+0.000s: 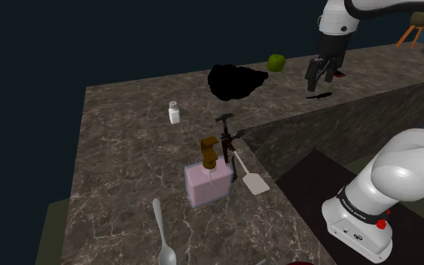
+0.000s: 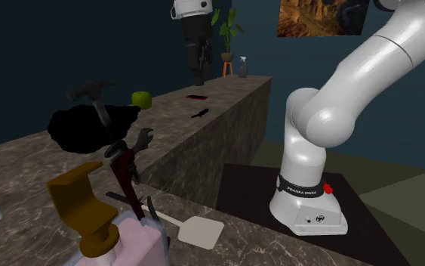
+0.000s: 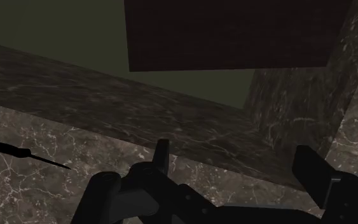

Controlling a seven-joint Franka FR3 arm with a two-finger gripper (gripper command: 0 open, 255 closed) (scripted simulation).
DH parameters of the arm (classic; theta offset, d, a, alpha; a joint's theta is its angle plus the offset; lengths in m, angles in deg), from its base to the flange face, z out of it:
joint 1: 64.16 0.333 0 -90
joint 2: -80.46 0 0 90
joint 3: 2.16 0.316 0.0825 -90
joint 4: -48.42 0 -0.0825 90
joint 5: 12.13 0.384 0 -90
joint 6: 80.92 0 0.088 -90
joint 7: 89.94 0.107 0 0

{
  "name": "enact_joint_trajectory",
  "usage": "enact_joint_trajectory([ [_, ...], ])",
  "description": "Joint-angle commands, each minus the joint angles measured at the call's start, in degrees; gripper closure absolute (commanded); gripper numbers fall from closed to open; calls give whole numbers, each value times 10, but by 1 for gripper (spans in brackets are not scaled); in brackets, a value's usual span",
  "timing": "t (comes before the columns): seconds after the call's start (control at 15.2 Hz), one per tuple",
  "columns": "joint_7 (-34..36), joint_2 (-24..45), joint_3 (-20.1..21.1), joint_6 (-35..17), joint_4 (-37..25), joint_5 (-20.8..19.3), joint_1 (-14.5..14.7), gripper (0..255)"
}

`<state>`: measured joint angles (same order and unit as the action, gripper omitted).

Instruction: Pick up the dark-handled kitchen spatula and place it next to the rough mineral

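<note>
Right now your end effector point(image 1: 321, 73) hangs spread and empty over the far end of the tabletop point(image 1: 127, 143), since no grasp is made yet, while the dark-handled spatula point(image 1: 248, 173) lies well apart beside the pink dispenser point(image 1: 208, 184), perhaps leaning on it.

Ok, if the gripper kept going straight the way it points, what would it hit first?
Probably bare countertop near its edge: the gripper points down at it. The thin dark tool lies off to one side; depth is unclear.
</note>
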<state>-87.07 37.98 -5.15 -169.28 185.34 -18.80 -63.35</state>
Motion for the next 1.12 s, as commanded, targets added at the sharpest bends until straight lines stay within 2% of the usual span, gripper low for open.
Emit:
enact_joint_trajectory([
  [0.0, 0, 0, 0, 0, 0, 0, 0, 0],
  [0.53, 125, -12, 82, -111, 97, 76, 32, 0],
  [1.06, 249, 46, 178, -249, 142, 144, 67, 0],
])
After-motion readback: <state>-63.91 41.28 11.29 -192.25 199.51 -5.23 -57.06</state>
